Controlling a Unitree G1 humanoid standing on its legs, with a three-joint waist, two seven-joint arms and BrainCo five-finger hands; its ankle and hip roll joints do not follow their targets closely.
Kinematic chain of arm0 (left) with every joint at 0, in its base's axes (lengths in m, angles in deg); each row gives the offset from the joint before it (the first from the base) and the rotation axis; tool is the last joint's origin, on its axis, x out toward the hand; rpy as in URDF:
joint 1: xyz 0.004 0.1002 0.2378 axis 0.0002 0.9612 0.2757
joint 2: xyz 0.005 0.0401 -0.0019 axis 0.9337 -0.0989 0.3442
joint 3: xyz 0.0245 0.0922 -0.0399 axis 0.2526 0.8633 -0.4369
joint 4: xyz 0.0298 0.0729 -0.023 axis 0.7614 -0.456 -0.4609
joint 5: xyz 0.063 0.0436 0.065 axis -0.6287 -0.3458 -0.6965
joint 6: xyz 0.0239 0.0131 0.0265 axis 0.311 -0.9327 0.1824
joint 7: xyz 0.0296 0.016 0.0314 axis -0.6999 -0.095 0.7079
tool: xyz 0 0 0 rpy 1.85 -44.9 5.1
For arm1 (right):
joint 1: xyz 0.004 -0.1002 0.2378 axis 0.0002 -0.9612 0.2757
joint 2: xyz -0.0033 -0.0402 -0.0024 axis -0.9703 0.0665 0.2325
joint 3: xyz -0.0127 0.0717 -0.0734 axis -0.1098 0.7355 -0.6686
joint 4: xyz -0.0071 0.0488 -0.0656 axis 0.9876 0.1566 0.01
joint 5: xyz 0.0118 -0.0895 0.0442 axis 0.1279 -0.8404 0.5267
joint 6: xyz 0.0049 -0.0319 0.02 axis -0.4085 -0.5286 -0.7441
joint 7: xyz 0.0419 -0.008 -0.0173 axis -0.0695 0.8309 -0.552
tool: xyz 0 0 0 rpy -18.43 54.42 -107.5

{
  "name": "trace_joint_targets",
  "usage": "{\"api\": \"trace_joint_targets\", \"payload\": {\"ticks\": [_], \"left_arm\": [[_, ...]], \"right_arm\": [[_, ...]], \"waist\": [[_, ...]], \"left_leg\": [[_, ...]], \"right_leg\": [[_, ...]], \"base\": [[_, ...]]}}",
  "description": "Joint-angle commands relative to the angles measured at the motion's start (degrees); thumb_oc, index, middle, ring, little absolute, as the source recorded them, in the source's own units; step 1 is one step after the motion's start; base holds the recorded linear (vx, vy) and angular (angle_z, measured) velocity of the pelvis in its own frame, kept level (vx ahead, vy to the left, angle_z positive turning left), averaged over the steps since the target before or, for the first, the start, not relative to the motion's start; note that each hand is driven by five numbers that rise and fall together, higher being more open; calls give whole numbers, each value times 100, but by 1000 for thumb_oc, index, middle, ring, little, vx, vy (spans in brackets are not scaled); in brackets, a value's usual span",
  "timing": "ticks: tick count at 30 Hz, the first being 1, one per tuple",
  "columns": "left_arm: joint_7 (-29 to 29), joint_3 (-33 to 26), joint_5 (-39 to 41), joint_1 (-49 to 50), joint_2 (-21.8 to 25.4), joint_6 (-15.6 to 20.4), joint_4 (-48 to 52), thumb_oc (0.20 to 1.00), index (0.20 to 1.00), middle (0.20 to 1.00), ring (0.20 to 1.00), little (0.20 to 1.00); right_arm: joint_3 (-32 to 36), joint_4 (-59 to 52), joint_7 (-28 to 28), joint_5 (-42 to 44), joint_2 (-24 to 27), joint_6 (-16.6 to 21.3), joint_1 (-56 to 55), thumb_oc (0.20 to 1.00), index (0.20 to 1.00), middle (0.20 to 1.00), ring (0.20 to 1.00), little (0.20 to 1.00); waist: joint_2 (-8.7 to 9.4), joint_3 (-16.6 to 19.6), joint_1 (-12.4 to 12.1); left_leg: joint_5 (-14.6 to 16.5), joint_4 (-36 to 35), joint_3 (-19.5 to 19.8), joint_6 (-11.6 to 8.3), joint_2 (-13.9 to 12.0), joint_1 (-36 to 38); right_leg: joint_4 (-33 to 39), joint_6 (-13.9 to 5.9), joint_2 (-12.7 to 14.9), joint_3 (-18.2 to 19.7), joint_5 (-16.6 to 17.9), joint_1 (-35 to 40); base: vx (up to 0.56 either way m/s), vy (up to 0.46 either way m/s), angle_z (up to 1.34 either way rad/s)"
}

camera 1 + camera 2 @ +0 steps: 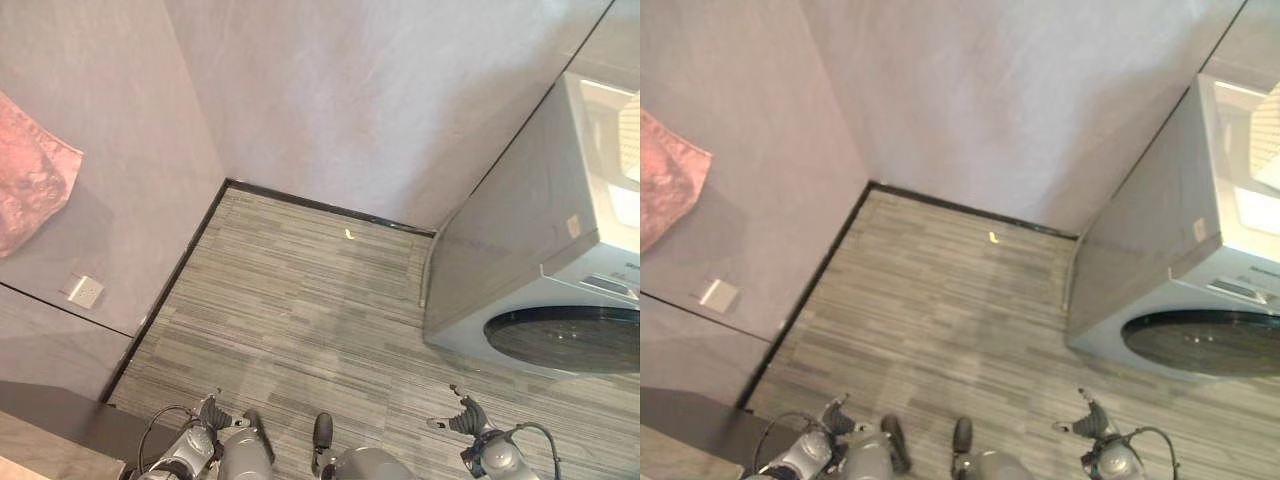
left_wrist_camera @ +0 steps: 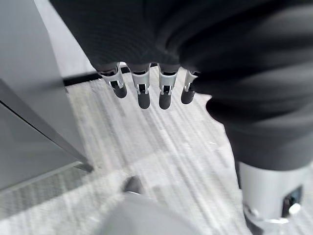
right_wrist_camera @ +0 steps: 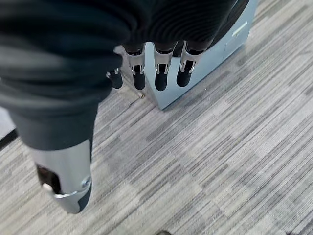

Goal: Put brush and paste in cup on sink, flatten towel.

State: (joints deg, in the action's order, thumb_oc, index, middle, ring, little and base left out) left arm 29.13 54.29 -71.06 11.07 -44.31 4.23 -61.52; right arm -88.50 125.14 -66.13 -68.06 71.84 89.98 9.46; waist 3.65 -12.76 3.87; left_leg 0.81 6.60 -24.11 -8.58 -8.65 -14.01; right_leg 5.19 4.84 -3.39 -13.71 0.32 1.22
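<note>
Both the left hand (image 2: 146, 90) and the right hand (image 3: 156, 71) hang low over the floor (image 1: 300, 300) with fingers relaxed and holding nothing, probably because work has not begun, while the pink towel (image 1: 30, 170) hangs rumpled on the wall (image 1: 130, 150).

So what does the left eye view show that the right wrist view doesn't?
Left eye view alone: a pink towel hanging on the wall at the robot's left, a wall socket below it, a dark counter in the near left corner, the washer's round door, and the left hand low near the floor.

Right wrist view alone: the right hand from very close, fingers hanging relaxed, holding nothing.

Both: the grey striped floor, the washer and the right hand.
</note>
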Motion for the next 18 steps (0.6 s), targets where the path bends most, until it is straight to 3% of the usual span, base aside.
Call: {"api": "trace_joint_targets", "payload": {"ticks": [1,3,7,9,10,11,12,13,15,16,17,18], "left_arm": [[53,173,-285,121,47,-5,57,1000,1000,1000,1000,1000],[64,145,-277,197,38,-12,23,1000,1000,1000,1000,1000],[35,160,-303,242,21,-31,-15,1000,1000,1000,1000,1000],[34,194,-333,231,55,-30,17,1000,1000,1000,1000,1000],[35,229,-329,212,72,-41,38,1000,1000,1000,1000,1000],[35,228,-329,209,72,-41,37,1000,1000,1000,1000,1000],[52,226,-300,195,93,-38,47,1000,1000,1000,1000,1000],[66,262,-257,158,83,-46,70,1000,1000,1000,1000,1000],[70,290,-269,146,84,-45,66,1000,1000,1000,1000,1000],[69,334,-303,117,88,-45,50,1000,1000,1000,1000,1000],[70,376,-383,76,73,-33,-32,1000,1000,1000,1000,1000],[71,377,-383,76,71,-31,-34,1000,1000,1000,1000,1000]], "right_arm": [[270,-623,34,-113,201,107,-357,1000,1000,1000,1000,1000],[98,-642,-91,-196,52,102,-291,1000,1000,1000,1000,1000],[44,-566,-131,-253,-62,94,-247,1000,1000,1000,1000,1000],[30,-552,-134,-228,-131,102,-197,1000,1000,1000,1000,1000],[17,-590,-135,-247,-176,95,-153,1000,1000,1000,1000,1000],[17,-590,-136,-248,-176,95,-150,1000,1000,1000,1000,1000],[14,-626,-137,-271,-173,103,-148,1000,1000,1000,1000,1000],[7,-808,-84,-295,-153,106,-115,1000,1000,1000,1000,1000],[9,-879,-80,-298,-146,111,-158,1000,1000,1000,1000,1000],[2,-886,-55,-301,-130,118,-168,1000,1000,1000,1000,1000],[-2,-969,-44,-318,-103,129,-190,1000,1000,1000,1000,1000],[-1,-971,-45,-319,-102,128,-192,1000,1000,1000,1000,1000]], "waist": [[-4,108,-120],[-21,188,-163],[-4,263,-182],[-10,243,-166],[-37,186,-111],[-33,185,-113],[-63,139,-80],[-135,34,44],[-138,21,88],[-152,14,126],[-128,47,148],[-138,48,157]], "left_leg": [[-951,-271,-397,166,18,194],[-885,-428,-329,403,182,369],[-781,-600,-429,572,339,601],[-679,-702,-460,702,419,754],[-591,-841,-394,855,571,969],[-593,-849,-399,860,580,972],[-581,-905,-324,892,593,1068],[-529,-999,-186,913,612,1234],[-513,-1031,-84,917,641,1293],[-496,-1077,-17,885,653,1348],[-419,-1132,76,800,677,1446],[-416,-1129,87,799,669,1445]], "right_leg": [[-461,-1025,576,59,-244,74],[-636,-1057,606,32,-362,172],[-1090,-1137,756,82,-446,196],[-1742,-1248,863,121,-329,-30],[-2539,-1401,985,259,50,-376],[-2562,-1406,994,266,39,-389],[-2868,-1405,983,340,96,-595],[-3182,-1378,801,578,39,-1040],[-3085,-1342,698,670,-36,-1130],[-2799,-1296,589,756,-131,-1230],[-1896,-1312,688,758,25,-1386],[-1860,-1312,682,745,41,-1364]], "base": [[207,132,24],[236,195,6],[187,183,-15],[182,265,-14],[155,240,-20],[137,208,-15],[120,128,20],[174,127,29],[138,47,57],[252,-38,77],[255,-37,55],[378,-100,29]]}}
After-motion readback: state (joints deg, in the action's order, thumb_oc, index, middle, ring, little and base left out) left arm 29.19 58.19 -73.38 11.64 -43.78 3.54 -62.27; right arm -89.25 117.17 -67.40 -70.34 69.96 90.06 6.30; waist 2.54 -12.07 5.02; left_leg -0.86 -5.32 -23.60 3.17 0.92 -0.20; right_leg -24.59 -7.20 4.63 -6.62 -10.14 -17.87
